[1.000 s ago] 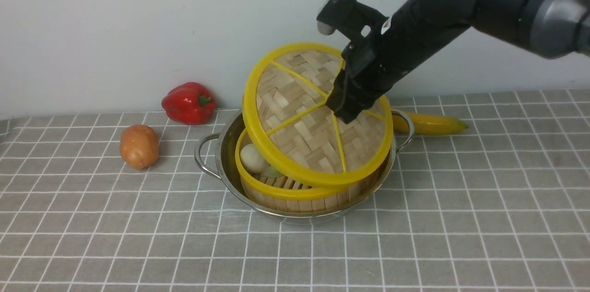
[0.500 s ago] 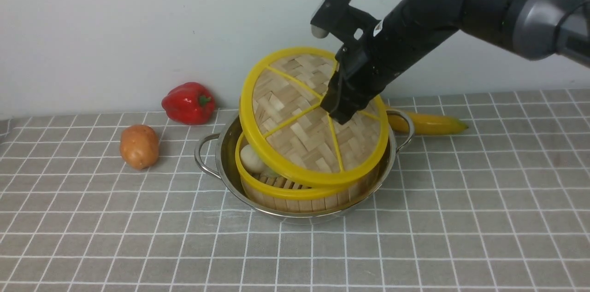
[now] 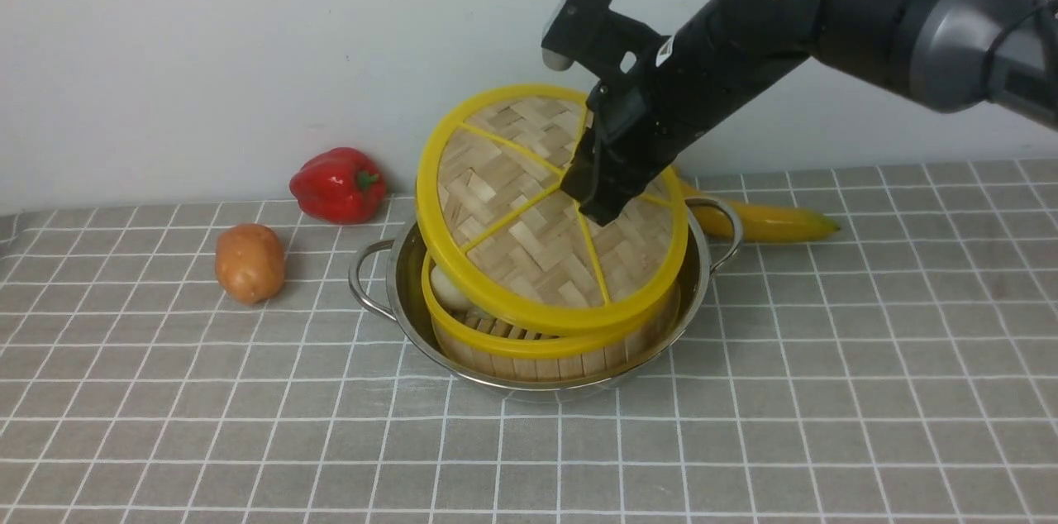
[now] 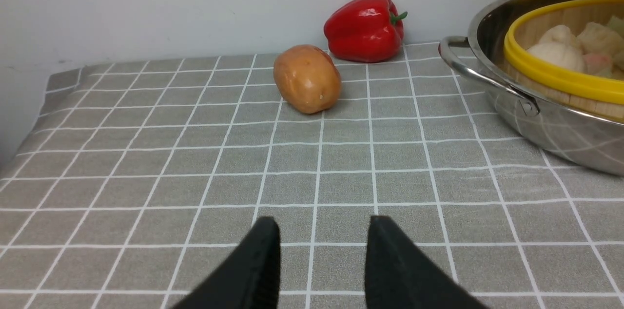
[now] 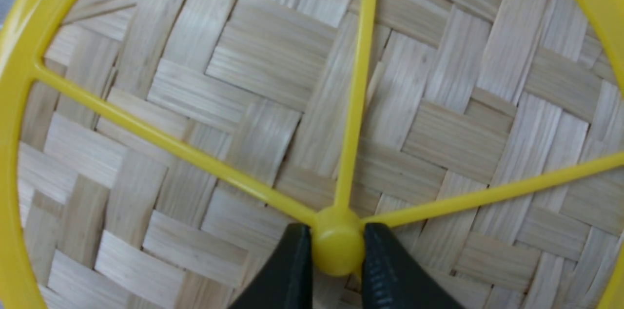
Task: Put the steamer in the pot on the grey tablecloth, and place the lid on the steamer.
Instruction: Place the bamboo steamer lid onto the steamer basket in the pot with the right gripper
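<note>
The steamer (image 3: 529,342) sits inside the pot (image 3: 405,292) on the grey tablecloth (image 3: 826,392). In the left wrist view the steamer (image 4: 555,77) shows buns and dumplings inside the pot (image 4: 560,128). My right gripper (image 3: 588,206) is shut on the central hub of the lid (image 3: 529,235). It holds the lid tilted just above the steamer, with the near edge low over the steamer's front rim. In the right wrist view my right gripper (image 5: 338,241) pinches the yellow hub, and the lid (image 5: 253,104) fills the view. My left gripper (image 4: 321,223) is open and empty over the cloth, left of the pot.
A red pepper (image 3: 339,185) lies at the back left by the wall, and a potato (image 3: 250,262) lies left of the pot. A banana (image 3: 769,221) lies behind the pot on the right. The wall stands close behind.
My right gripper has carried the lid to the left and slightly down. The lid covers more of the steamer, and the bun at its left is nearly hidden.
</note>
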`<action>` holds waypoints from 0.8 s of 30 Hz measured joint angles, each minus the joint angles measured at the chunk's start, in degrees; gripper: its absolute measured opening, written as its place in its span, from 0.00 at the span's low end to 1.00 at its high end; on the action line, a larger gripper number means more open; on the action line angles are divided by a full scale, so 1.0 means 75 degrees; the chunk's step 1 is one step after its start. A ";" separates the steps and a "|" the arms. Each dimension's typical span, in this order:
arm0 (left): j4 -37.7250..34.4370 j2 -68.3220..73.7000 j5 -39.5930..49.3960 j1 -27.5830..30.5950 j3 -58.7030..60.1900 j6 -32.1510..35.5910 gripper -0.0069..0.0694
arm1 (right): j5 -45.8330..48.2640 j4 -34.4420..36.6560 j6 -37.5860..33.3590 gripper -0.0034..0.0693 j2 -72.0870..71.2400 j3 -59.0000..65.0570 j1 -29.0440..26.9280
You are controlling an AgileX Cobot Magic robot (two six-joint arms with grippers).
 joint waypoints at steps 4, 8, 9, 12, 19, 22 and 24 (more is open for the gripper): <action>0.0000 0.0000 0.0000 0.0000 0.0000 0.0000 0.41 | -0.0003 0.0000 -0.0009 0.24 0.0000 0.0000 0.0000; 0.0000 0.0000 0.0000 0.0000 0.0000 0.0000 0.41 | -0.0009 0.0020 -0.0009 0.24 0.0051 -0.0006 0.0000; 0.0000 0.0000 0.0000 0.0000 0.0000 0.0000 0.41 | -0.0009 0.0018 -0.0009 0.24 0.0074 -0.0006 0.0000; 0.0000 0.0000 0.0000 0.0000 0.0000 0.0000 0.41 | -0.0005 0.0037 -0.0009 0.24 0.0228 -0.0009 0.0000; 0.0000 0.0000 0.0000 0.0000 0.0000 0.0000 0.41 | -0.0063 0.0088 -0.0215 0.24 0.0303 -0.0009 0.0000; 0.0000 0.0000 0.0000 0.0000 0.0000 0.0000 0.41 | -0.0063 0.0088 -0.0301 0.24 0.0303 -0.0009 0.0002; 0.0000 0.0000 0.0000 0.0000 0.0000 0.0000 0.41 | -0.0063 0.0091 -0.0344 0.24 0.0303 -0.0009 0.0002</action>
